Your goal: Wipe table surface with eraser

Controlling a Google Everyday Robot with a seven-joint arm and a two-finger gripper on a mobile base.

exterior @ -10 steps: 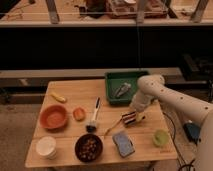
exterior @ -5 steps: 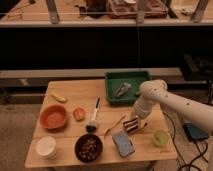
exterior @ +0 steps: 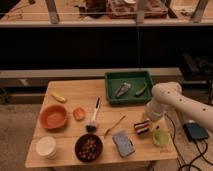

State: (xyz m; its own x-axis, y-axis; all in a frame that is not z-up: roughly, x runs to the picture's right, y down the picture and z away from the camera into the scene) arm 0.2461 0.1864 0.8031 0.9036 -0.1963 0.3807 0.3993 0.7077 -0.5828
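So the gripper (exterior: 145,121) is down over the front right part of the table (exterior: 80,92), closed tight on the eraser (exterior: 141,129). The eraser sits on the wood between the blue-grey pad (exterior: 123,143) and a small green cup (exterior: 160,137).

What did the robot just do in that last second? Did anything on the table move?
The gripper, shut on the eraser, slid it across the table surface toward the picture's right and the near edge. The brush, pad and green tray stayed put.
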